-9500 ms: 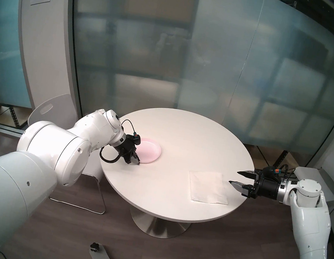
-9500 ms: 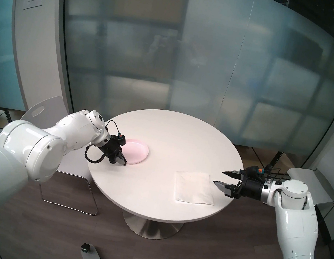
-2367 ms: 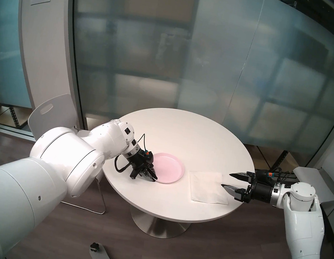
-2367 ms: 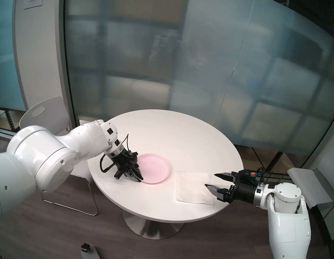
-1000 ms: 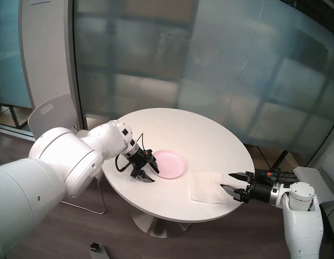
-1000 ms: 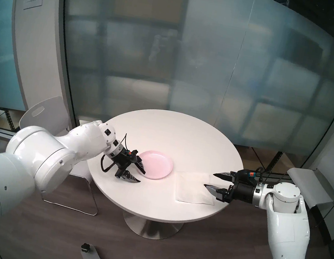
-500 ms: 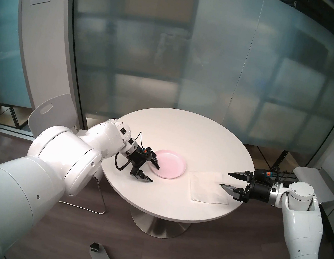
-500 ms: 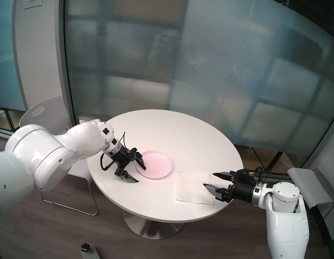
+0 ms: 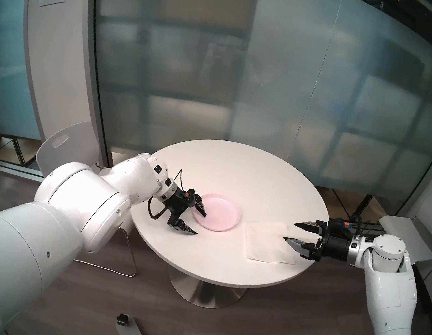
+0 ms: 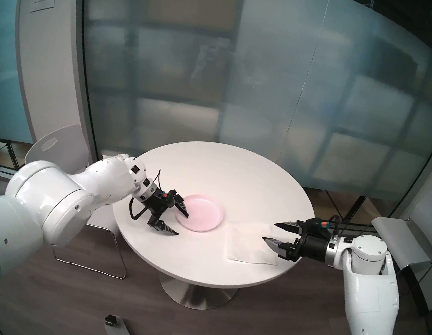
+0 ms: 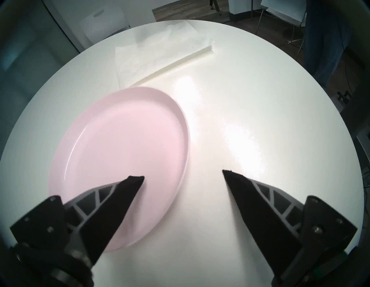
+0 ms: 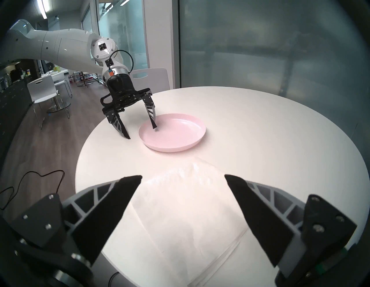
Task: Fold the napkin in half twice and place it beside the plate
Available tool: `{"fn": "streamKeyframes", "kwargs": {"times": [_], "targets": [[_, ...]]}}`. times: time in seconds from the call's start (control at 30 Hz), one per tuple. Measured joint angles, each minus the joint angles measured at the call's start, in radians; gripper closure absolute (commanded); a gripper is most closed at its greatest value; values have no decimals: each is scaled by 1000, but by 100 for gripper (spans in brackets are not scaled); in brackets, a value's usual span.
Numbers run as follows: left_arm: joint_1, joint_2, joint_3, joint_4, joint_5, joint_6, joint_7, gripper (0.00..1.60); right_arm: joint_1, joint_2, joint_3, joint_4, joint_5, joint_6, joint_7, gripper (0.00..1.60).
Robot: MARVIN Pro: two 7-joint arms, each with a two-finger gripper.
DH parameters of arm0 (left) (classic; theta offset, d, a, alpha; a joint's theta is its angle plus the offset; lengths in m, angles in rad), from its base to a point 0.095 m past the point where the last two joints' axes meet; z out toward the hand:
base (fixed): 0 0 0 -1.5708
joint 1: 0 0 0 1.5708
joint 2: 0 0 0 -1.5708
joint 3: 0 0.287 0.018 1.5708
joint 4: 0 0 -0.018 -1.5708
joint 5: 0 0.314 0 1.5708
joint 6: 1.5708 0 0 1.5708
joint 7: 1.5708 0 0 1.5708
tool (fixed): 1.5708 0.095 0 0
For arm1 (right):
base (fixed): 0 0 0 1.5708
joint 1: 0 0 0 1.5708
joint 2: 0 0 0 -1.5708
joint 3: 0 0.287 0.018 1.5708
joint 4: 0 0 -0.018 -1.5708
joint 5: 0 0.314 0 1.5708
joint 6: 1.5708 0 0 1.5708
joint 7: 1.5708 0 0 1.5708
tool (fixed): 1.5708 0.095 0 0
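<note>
So your left gripper (image 9: pixel 201 223) stands open astride the plate's (image 9: pixel 226 211) near rim, your right gripper (image 9: pixel 290 231) open over the unfolded napkin (image 9: pixel 265 242) just beside it; next, pinch a napkin edge for the first fold.

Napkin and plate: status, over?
Left gripper jaws open, straddling plate rim. Right gripper jaws open over napkin, nothing held. Napkin flat beside plate. Nothing in the way.
</note>
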Motion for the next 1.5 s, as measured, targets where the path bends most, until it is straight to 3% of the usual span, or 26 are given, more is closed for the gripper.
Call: {"fn": "streamKeyframes", "kwargs": {"times": [1.1,1.5], "targets": [[12,27,11,-5,-8,-82,82,0,0,-13,0,6,-9,-5,7,0],[-3,85,12,3,1,-112,115,0,0,-19,-1,11,-15,-7,10,0]]}}
